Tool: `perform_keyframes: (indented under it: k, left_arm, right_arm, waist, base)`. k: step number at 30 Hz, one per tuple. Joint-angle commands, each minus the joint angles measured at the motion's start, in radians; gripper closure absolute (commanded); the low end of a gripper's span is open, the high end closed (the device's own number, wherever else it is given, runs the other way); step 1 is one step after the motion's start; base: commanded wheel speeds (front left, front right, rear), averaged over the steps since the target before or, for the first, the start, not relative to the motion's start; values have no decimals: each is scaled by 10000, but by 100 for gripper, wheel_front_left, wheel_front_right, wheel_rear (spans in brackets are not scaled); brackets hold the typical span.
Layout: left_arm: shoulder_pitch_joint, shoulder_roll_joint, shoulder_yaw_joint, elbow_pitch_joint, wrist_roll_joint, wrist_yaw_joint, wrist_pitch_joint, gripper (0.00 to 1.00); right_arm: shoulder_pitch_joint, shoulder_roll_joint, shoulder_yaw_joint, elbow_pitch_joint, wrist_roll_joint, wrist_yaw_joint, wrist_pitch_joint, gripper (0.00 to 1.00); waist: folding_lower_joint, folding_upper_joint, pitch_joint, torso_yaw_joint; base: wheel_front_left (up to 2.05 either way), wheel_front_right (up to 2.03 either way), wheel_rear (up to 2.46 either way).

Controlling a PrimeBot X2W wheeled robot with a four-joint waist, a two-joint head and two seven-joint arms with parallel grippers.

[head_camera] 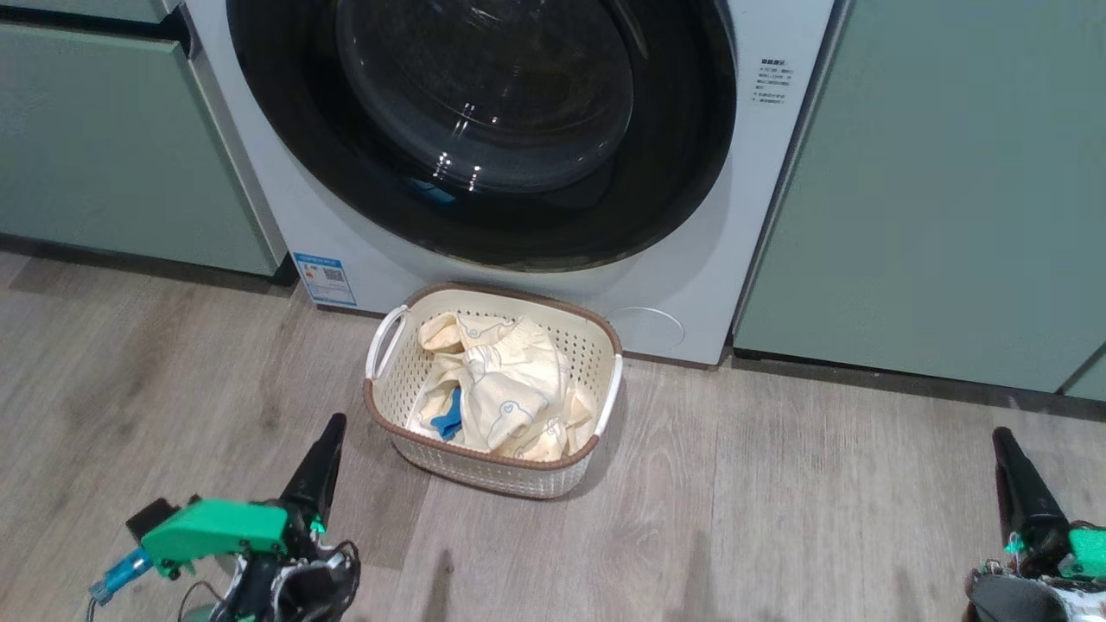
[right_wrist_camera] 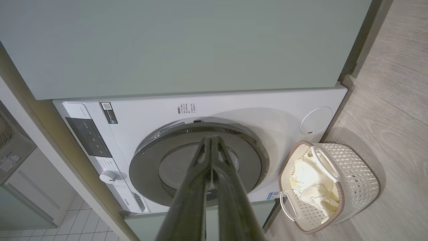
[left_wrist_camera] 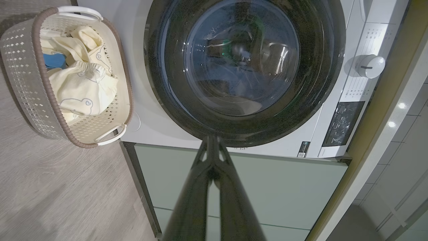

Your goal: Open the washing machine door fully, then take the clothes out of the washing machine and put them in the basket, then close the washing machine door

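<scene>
while left hand (head_camera: 333,422) and right hand (head_camera: 1001,435) hang clenched, empty, clothes (head_camera: 499,380) lie in basket (head_camera: 484,468) ahead, between them.

Green cabinets (head_camera: 933,190) stand ahead of the jaws, one up-left of the left jaws, one straight beyond the right jaws. Wood floor (head_camera: 778,501) spreads beneath and between them. In the right wrist view, white tiles (right_wrist_camera: 67,227) lie low, left of the right jaws.

Domestic premises, a home laundry or kitchen area. A white front-loading washing machine (head_camera: 743,242) is built in under a pale glossy counter (left_wrist_camera: 394,115) between flat sage-green cabinet fronts (head_camera: 933,190), on grey-brown wood-look plank flooring (head_camera: 778,501). A small cream perforated plastic basket (head_camera: 484,462) of pale yellow cloth garments (head_camera: 505,380) stands on that floor.
</scene>
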Motion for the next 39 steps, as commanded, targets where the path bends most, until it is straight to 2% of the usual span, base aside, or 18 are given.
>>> perform_keyframes:
  k: [1, 39]
  left_arm:
    - [-565, 64, 343, -343, -51, -14, 61, 100]
    - [-564, 64, 342, -344, -52, -14, 61, 100]
  right_arm:
    - [-544, -169, 153, -364, 72, -9, 54, 100]
    - [-544, -169, 154, -364, 72, -9, 54, 100]
  waist:
    - [0, 0, 0, 0]
    - [0, 0, 0, 0]
  base:
    - [0, 0, 0]
    - [0, 0, 0]
